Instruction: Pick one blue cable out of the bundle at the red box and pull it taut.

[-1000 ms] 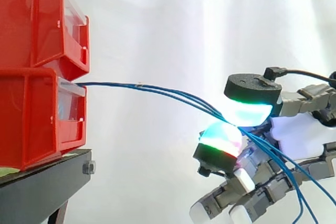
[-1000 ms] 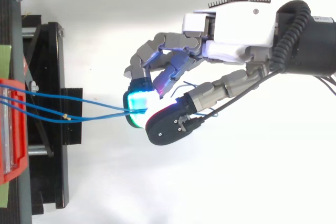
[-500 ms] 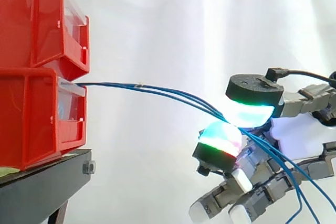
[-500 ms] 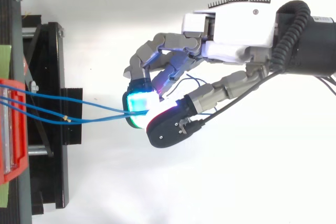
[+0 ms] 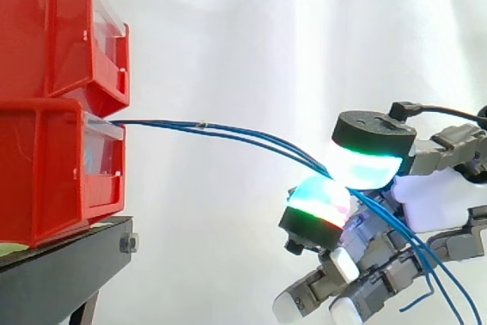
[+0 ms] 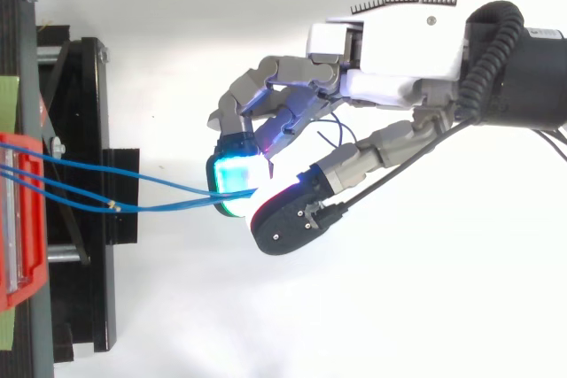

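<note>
Three thin blue cables [image 5: 228, 132] leave the front of the lower red box [image 5: 46, 173] and slope down to the right, slightly slack. In the top view the cables [image 6: 151, 194] converge toward the hand [image 6: 390, 77]. My hand [image 5: 437, 199] is shut on them: a green-glowing fingertip [image 5: 319, 202] lies under the strands and the thumb's cyan pad [image 5: 367, 164] presses from above. Behind the pinch the loose ends [image 5: 449, 294] trail down to the right, and one end curls up beside the palm in the top view.
A second red box [image 5: 53, 36] is stacked on the lower one, both on a black stand [image 5: 61, 272]. From above, the red box [image 6: 13, 236] and stand [image 6: 89, 219] line the left edge. A white curtain is behind.
The thumb pad has slid slightly right and down along the cables. The loose ends behind the hand have shifted, and the strands near the pinch have drawn closer together.
</note>
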`<state>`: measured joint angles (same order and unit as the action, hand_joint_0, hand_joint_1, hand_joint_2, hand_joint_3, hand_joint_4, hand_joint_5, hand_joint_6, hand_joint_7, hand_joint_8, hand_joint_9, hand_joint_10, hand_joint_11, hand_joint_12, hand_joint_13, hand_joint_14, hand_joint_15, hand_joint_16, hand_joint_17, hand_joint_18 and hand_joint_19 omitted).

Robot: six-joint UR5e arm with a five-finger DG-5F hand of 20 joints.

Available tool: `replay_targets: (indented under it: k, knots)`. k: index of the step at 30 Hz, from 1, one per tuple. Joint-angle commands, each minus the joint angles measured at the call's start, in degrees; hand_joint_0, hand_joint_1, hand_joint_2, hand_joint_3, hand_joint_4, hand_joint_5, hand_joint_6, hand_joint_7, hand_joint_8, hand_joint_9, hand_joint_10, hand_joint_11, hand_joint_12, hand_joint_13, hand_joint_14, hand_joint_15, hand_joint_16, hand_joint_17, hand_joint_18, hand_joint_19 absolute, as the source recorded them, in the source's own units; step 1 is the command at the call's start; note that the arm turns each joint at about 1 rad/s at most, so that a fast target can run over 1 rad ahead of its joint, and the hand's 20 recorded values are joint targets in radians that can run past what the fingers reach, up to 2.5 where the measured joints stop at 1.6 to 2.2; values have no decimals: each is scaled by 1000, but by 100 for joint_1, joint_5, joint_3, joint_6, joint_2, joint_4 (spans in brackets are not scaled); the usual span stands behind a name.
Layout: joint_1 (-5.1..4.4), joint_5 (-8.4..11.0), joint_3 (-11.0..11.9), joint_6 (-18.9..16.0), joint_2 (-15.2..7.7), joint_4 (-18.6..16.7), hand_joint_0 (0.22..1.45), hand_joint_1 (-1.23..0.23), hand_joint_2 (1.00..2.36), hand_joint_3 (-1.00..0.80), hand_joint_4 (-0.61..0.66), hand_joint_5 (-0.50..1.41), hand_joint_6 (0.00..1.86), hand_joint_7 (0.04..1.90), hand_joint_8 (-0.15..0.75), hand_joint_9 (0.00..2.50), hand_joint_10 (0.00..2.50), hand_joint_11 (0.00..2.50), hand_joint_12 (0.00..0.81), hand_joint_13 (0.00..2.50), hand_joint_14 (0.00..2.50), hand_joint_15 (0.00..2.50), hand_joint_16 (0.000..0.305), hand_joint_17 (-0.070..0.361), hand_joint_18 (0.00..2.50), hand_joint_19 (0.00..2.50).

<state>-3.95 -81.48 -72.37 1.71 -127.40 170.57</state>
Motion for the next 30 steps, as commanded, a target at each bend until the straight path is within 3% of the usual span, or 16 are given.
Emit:
replay_targets:
  k: [1,12,14,17,23,30]
  knots:
    - [-1,0,3,-4,-4,2,840,-910,1010,-379,-117,-202,916,1158,304,781,14,797,347,348,5,122,50,112,428,259]
    - [-1,0,3,-4,-4,2,883,-867,1010,-391,-69,-214,916,1095,268,759,12,766,340,327,5,122,49,111,373,307]
    - [-1,0,3,-4,-4,-6,873,-879,1001,-480,-38,-214,912,1050,263,752,13,752,339,332,4,101,49,111,408,268]
    - [-1,0,3,-4,-4,-6,814,-912,1000,-500,-18,-215,887,996,248,729,10,756,337,350,3,83,50,112,497,165]
    - [-1,0,3,-4,-4,-6,589,-973,1000,-500,40,-222,883,964,242,687,12,732,347,327,4,98,51,115,475,201]
    - [-9,0,3,-4,5,-6,487,-871,1000,-500,78,-207,884,941,276,731,11,718,374,346,4,107,56,127,492,236]
